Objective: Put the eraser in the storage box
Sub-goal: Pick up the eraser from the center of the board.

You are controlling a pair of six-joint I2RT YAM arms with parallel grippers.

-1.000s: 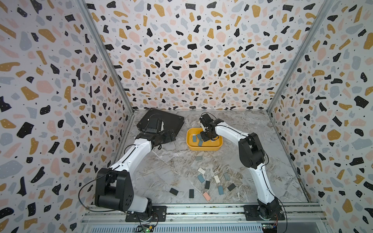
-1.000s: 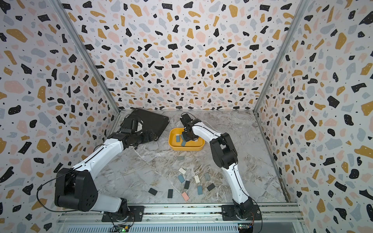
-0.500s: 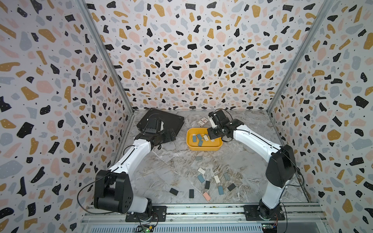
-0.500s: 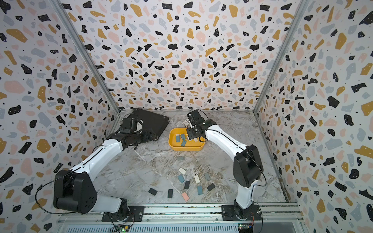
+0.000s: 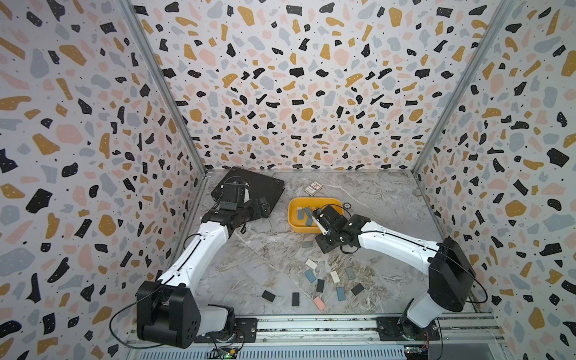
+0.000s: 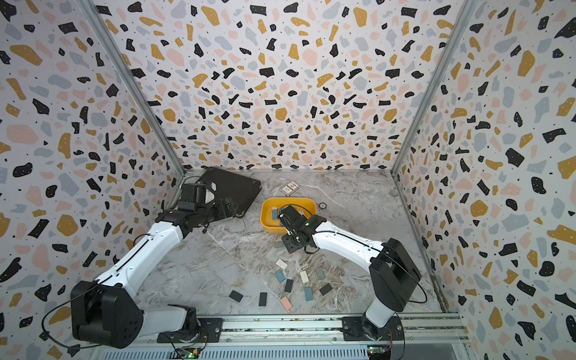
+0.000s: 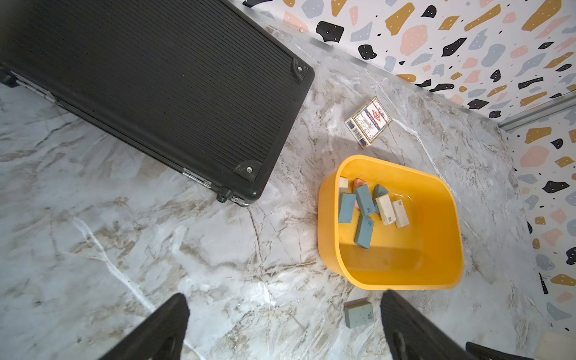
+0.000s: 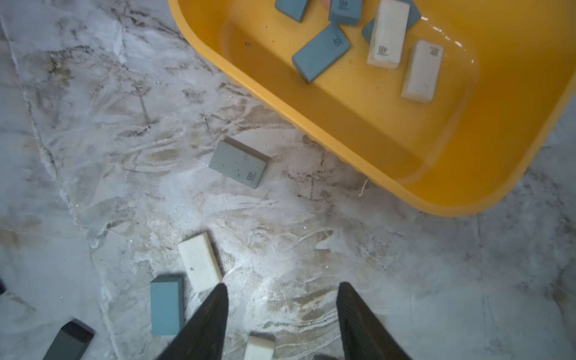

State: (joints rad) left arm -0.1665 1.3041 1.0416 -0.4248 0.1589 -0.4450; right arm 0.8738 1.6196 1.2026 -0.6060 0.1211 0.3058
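Erasers (image 5: 335,276) lie loose on the table (image 5: 265,265), well in front of the box (image 5: 294,225). There are about ten of them, in blue, white, black and pink. One grey eraser (image 8: 238,162) lies flat just in front of the box, not touching it. The right gripper (image 8: 280,285) hangs over the table in front of the box, near that grey eraser. Its two fingers are apart and nothing is between them. Inside the box lie several more erasers (image 7: 364,232), blue, white and one pink, mostly bunched at one end. So part of the job is done. The left gripper (image 7: 285,299) hangs beside the box, on the side where the black case (image 7: 156,93) is. Its fingers are wide apart and it holds nothing too. Behind the box lies a small card packet (image 7: 369,121). No gripper holds an eraser now, but the next pick has begun. A lot is left: every loose one in front of the box has to be picked up and put in. The grey one looks easiest to grab next, because it is closest to the box and has room around it.
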